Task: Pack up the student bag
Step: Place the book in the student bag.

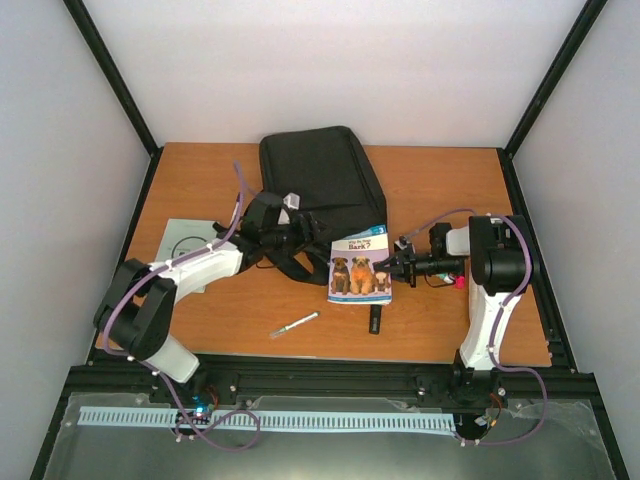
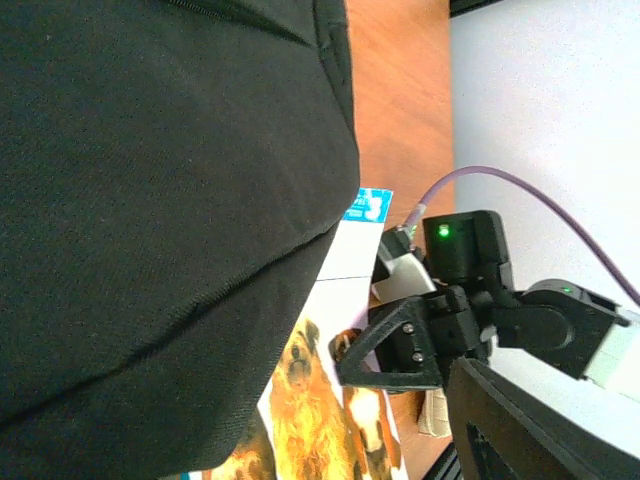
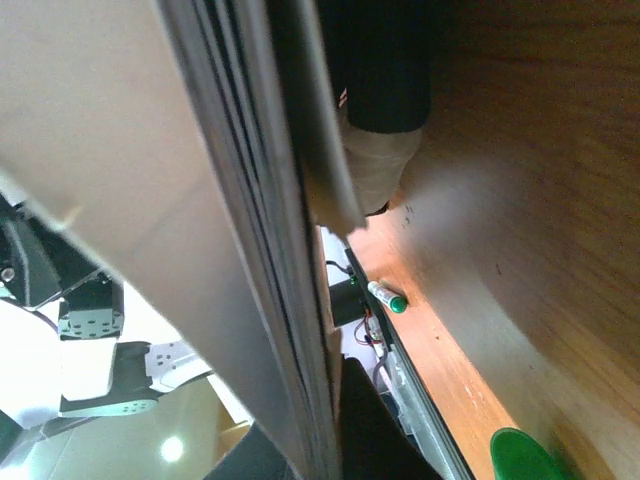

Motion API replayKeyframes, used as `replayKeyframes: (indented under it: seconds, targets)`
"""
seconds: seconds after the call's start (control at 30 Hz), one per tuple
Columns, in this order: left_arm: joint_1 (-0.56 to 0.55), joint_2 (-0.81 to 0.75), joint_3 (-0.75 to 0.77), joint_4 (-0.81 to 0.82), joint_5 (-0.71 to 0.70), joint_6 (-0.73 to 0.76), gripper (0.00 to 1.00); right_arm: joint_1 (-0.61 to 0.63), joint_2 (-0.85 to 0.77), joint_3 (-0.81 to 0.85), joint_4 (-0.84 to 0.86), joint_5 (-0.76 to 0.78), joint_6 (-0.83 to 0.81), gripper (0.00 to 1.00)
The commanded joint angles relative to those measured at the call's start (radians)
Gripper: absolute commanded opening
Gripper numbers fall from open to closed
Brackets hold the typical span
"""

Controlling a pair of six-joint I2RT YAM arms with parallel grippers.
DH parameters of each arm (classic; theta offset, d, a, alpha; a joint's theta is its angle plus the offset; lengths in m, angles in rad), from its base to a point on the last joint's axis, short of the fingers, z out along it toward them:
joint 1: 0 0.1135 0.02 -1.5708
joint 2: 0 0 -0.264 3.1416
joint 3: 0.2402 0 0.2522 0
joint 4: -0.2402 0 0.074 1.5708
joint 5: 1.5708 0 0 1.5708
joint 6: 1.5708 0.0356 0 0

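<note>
As the top view shows, the bench point(image 1: 450, 190) carries one bag point(image 1: 320, 185), one book point(image 1: 360, 270), one pen point(image 1: 295, 324), one small black item point(image 1: 375, 320) and one pale sheet point(image 1: 185, 245). Two arms work over it, each with one hand.

**Bag**
- Location: far middle of the bench, lying flat.
- Long axis: runs from far to near, with the near end angled slightly to the right.
- Direction: the strap end points toward the arm bases. The straps spread out at the near left corner.

**Book**
- Location: at the near right corner of the bag, cover up, three dogs showing.
- Its far edge meets the bag. In the left wrist view, bag fabric covers part of the cover.

**Left hand** point(image 1: 283, 222)
- Location: over the straps at the near left end of the bag.
- State: its fingers do not show clearly in any view, so it cannot be told whether they are apart or together.

**Right hand** point(image 1: 392, 266)
- Location: at the right edge of the book.
- State: clamped on the book. The right wrist view is crossed by the page edges at close range.

**Other items**
- The pen lies near the middle of the bench, nearer the arms than the book, well apart from the bag.
- The small black item lies just nearer than the book's near right corner.
- The sheet lies at the left, partly under the left arm.
- The right wrist view shows one green-capped marker point(image 3: 385, 297) at the bench edge.
</note>
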Motion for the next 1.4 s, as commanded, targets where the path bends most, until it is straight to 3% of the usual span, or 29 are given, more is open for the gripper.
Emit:
replayKeyframes:
  seconds: [0.0,0.17,0.27,0.47,0.6,0.77,0.83,1.0,1.13,1.37]
  targets:
    - [-0.018,0.066,-0.01,0.097,0.014,-0.052,0.73,0.008,0.016,0.034,-0.042,-0.003,-0.058,0.03]
    - [-0.059,0.162,0.027,0.165,0.008,-0.101,0.75,0.02,-0.006,0.021,-0.028,0.0,-0.046,0.03]
    - [-0.104,0.213,0.112,0.104,-0.018,-0.067,0.77,0.027,-0.023,0.013,-0.018,0.003,-0.042,0.03]
    - [-0.168,0.231,0.354,-0.43,-0.145,0.106,0.8,0.027,-0.051,0.011,-0.015,0.006,-0.045,0.03]
    - [-0.17,0.187,0.421,-0.737,-0.08,0.215,0.92,0.028,-0.055,0.014,-0.019,0.009,-0.045,0.03]
    - [-0.171,0.207,0.573,-0.982,-0.103,0.468,0.85,0.027,-0.061,0.015,-0.021,0.042,-0.045,0.03]
    - [-0.173,0.218,0.622,-1.003,-0.169,0.555,0.82,0.028,-0.061,0.017,-0.023,0.053,-0.05,0.03]
    - [-0.218,0.216,0.59,-0.845,-0.391,0.775,0.81,0.027,-0.061,0.016,-0.022,0.046,-0.047,0.03]
    - [-0.24,0.221,0.543,-0.719,-0.402,0.876,0.84,0.027,-0.07,0.013,-0.02,0.053,-0.045,0.03]
    - [-0.249,0.417,0.704,-0.78,-0.394,0.996,0.84,0.027,-0.063,0.014,-0.013,0.051,-0.04,0.03]
